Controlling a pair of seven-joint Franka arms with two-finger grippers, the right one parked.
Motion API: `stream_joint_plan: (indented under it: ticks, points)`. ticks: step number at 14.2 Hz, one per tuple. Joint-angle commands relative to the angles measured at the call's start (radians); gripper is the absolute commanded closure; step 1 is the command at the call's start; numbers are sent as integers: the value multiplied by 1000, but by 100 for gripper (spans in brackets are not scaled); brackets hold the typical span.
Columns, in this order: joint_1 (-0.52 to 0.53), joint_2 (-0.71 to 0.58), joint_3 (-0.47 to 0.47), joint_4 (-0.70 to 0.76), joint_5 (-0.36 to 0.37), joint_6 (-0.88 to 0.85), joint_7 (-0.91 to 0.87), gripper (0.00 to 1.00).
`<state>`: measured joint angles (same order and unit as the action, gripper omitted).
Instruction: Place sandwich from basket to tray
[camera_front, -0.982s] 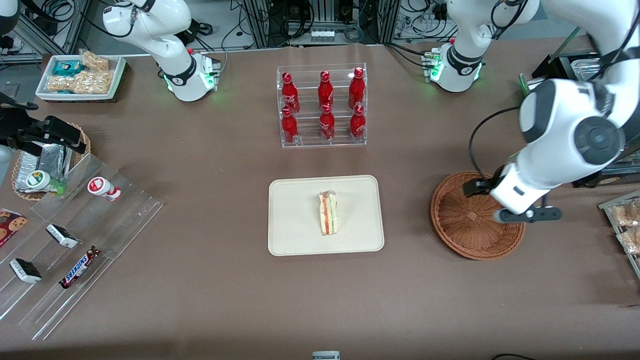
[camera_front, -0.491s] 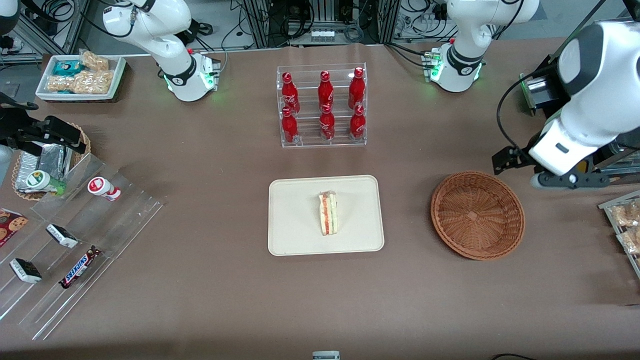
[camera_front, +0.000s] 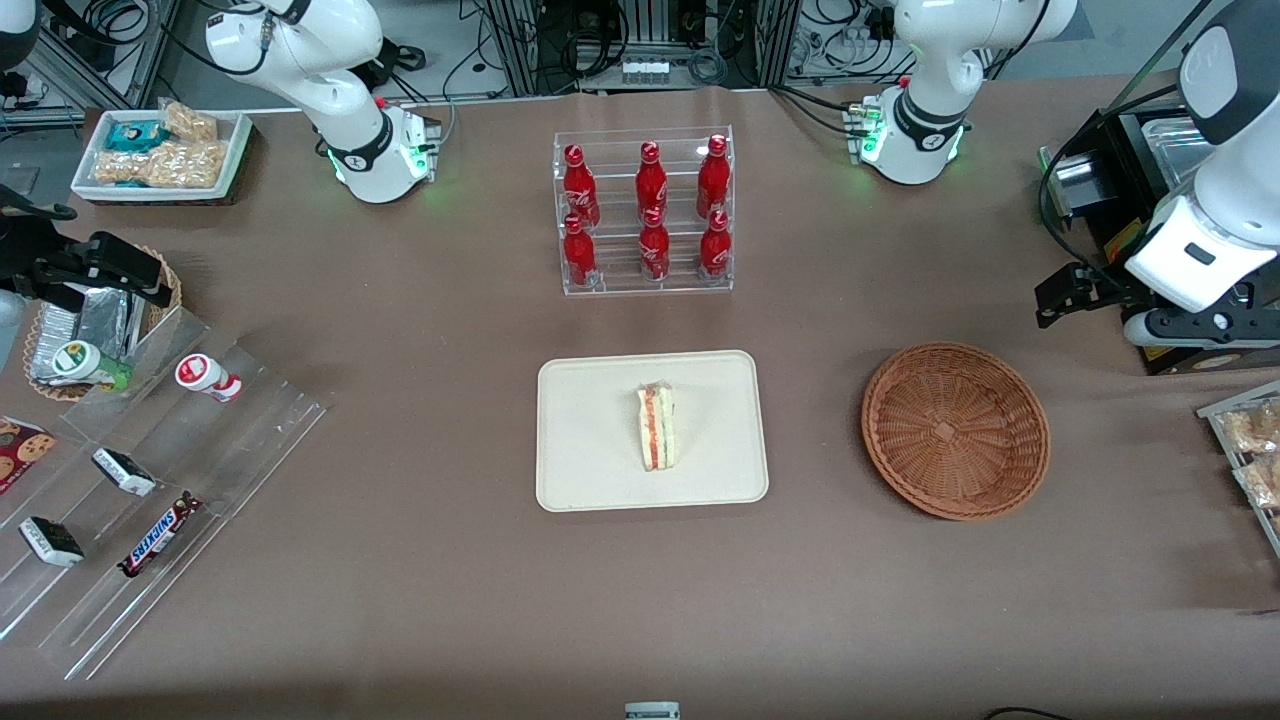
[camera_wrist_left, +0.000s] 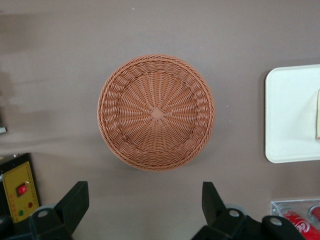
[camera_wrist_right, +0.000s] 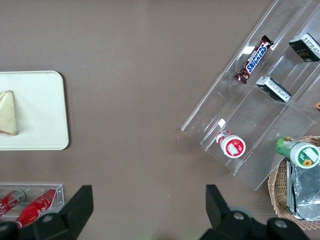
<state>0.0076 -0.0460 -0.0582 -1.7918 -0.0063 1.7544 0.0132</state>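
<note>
One sandwich (camera_front: 657, 428) lies on the one cream tray (camera_front: 590, 470), near its middle. One round basket (camera_front: 955, 430) stands beside the tray, toward the working arm's end of the surface (camera_front: 450, 580), with nothing in it. The hand (camera_wrist_left: 145, 210) hangs above the surface, its fingers (camera_wrist_left: 75, 202) wide apart and holding nothing. Six red Coca-Cola bottles (camera_front: 651, 180) stand in a clear rack. One bar reads "Snickers" (camera_front: 158, 533).
</note>
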Motion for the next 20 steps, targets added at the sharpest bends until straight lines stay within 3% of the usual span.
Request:
stream_joint_plan:
  ticks: [1, 9, 20]
  points:
    - [18, 26, -26, 37, -3, 3, 33, 0]
    - [2, 81, -34, 140, -4, -35, 31, 0]
    - [0, 67, -66, 140, -7, -111, 27, 0]
